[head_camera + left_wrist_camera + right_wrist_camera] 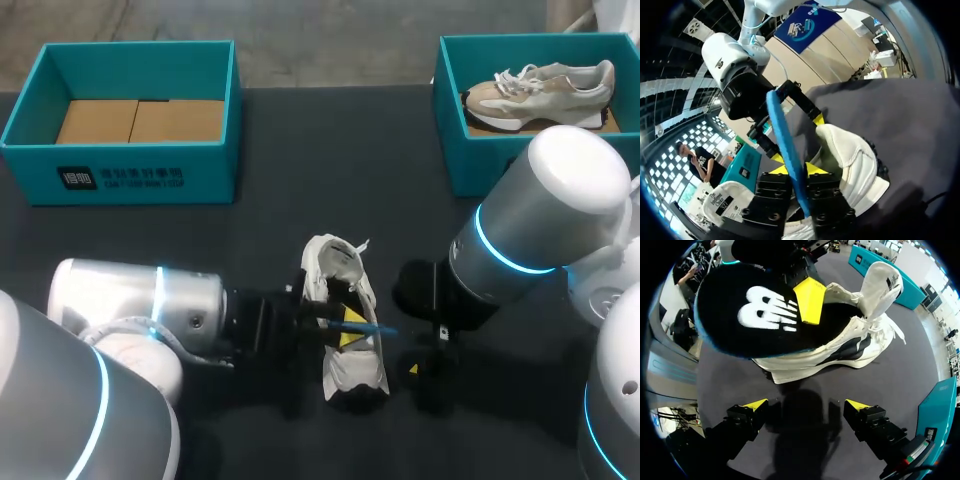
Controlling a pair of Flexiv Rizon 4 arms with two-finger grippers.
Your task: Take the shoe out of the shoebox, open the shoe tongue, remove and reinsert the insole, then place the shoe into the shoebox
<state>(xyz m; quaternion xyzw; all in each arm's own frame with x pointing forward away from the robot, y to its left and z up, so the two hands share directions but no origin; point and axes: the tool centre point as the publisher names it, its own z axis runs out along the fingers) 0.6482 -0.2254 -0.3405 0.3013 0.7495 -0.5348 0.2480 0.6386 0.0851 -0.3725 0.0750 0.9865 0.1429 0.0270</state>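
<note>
A white shoe (337, 262) lies on the dark table between my two grippers, heel toward me and tongue (882, 282) raised. Above its opening stands the insole (362, 327), black on top with a blue edge (782, 125). My left gripper (345, 332) comes in from the left and is shut on it. In the left wrist view the blue edge runs up between the yellow tips of that gripper (795, 170). In the right wrist view one left fingertip (810, 300) presses on the black face of the insole (750, 315). My right gripper (807, 405) stands open beside the shoe (840, 352), touching nothing.
A teal shoebox (120, 175) with cardboard inside stands at the back left. Another teal box (450, 120) at the back right holds a beige shoe (540, 88). My right arm (520, 220) reaches over the table in front of that box.
</note>
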